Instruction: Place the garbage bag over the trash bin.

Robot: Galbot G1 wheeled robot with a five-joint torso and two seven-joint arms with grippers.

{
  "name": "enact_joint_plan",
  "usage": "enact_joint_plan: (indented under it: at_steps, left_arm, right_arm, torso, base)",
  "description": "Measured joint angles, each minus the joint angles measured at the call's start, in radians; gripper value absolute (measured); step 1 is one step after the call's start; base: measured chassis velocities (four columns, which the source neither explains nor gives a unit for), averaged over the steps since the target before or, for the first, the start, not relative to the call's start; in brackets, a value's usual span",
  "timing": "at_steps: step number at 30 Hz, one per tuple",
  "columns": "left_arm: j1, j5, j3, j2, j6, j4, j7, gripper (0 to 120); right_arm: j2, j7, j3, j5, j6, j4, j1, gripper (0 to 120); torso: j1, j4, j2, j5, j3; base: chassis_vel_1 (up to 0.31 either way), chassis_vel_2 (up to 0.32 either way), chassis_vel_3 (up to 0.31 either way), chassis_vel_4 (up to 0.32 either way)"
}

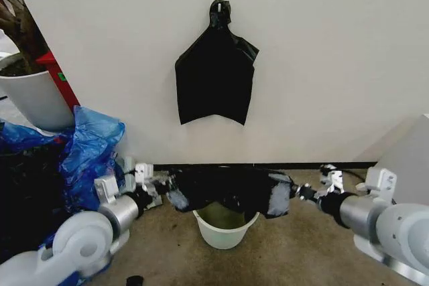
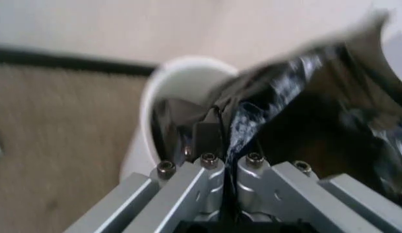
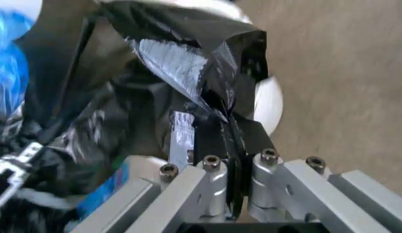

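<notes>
The garbage bag (image 1: 228, 189) is held stretched between the two grippers directly above the trash bin (image 1: 225, 230), which stands on the floor near the wall's black baseboard, at 6 o'clock from the second black bag (image 1: 216, 75) hung on a wall hook. The bag's left edge is pinched by the left gripper (image 1: 155, 191), at 9 o'clock from the bin, and its right edge by the right gripper (image 1: 303, 192), at 3 o'clock; in each wrist view the jaws are seen clenched on a fold of black film. The bag is kept spread by this opposed hold, apparently so that its mouth can be drawn wide enough to pass around the rolled rim. The film sags toward the bin's opening, and part of it already dips inside. The rim's near side is bare, so the lining is judged not yet done. A heap of blue bags (image 1: 90, 145) lies at 10 o'clock, well clear.
</notes>
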Motion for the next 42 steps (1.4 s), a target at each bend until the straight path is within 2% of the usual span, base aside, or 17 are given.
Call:
enact_joint_plan:
  at_steps: [12,17,19,21,23,26,28,31,33,37,42]
  left_arm:
    - [0.122,0.03,0.011,0.061,0.048,-0.018,-0.026,0]
    - [0.124,0.096,0.04,0.02,0.046,0.037,-0.029,0]
    - [0.1,0.129,0.052,-0.004,0.037,0.072,-0.03,0]
    - [0.056,0.208,0.074,-0.045,0.017,0.136,-0.022,0]
    - [0.044,0.233,0.082,-0.058,0.012,0.155,-0.018,0]
    - [-0.007,0.367,0.177,-0.124,-0.027,0.253,0.008,0]
    - [-0.009,0.381,0.184,-0.131,-0.032,0.266,0.012,0]
    - [-0.023,0.45,0.216,-0.174,-0.071,0.328,0.038,0]
    - [-0.027,0.463,0.219,-0.185,-0.077,0.337,0.042,0]
    - [-0.047,0.507,0.225,-0.218,-0.101,0.365,0.058,0]
    - [-0.069,0.537,0.206,-0.223,-0.119,0.37,0.084,0]
  right_arm:
    - [0.003,0.076,-0.026,0.052,-0.021,-0.001,-0.085,0]
    - [0.035,0.071,-0.038,0.016,-0.038,-0.001,-0.108,0]
    - [0.045,0.065,-0.044,0.003,-0.044,-0.001,-0.114,0]
    - [0.059,0.023,-0.059,-0.049,-0.055,-0.008,-0.129,0]
    - [0.063,0.01,-0.069,-0.073,-0.057,-0.017,-0.133,0]
    - [0.097,-0.08,-0.158,-0.243,-0.058,-0.099,-0.137,0]
    - [0.099,-0.094,-0.17,-0.274,-0.055,-0.111,-0.136,0]
    - [0.115,-0.19,-0.233,-0.488,-0.012,-0.189,-0.128,0]
    - [0.116,-0.219,-0.245,-0.536,0.006,-0.202,-0.13,0]
    - [0.111,-0.356,-0.282,-0.739,0.102,-0.262,-0.137,0]
    - [0.107,-0.451,-0.276,-0.864,0.18,-0.286,-0.147,0]
  torso:
    - [0.0,-0.0002,0.0,0.0001,0.0]
    - [0.0,0.0,0.0,-0.0001,0.0]
    - [0.0,0.0001,0.0,-0.0001,0.0]
    - [0.0,-0.0002,0.0,-0.0003,0.0]
    - [0.0,-0.0003,0.0,-0.0005,0.0]
    - [0.0,-0.0002,0.0,-0.0001,0.0]
    - [0.0,-0.0002,0.0,-0.0001,0.0]
    - [0.0,0.0001,0.0,0.0,0.0]
    - [0.0,0.0,0.0,0.0,0.0]
    - [0.0,-0.0002,0.0,0.0,0.0]
    - [0.0,-0.0002,0.0,0.0,0.0]
  base:
    - [0.0,0.0,0.0,0.0]
    - [0.0,0.0,0.0,0.0]
    - [0.0,0.0,0.0,0.0]
    - [0.0,0.0,0.0,0.0]
    - [0.0,0.0,0.0,0.0]
    - [0.0,0.0,0.0,0.0]
    - [0.0,0.0,0.0,0.0]
    - [0.0,0.0,0.0,0.0]
    - [0.0,0.0,0.0,0.0]
    - [0.0,0.0,0.0,0.0]
    - [0.0,0.0,0.0,0.0]
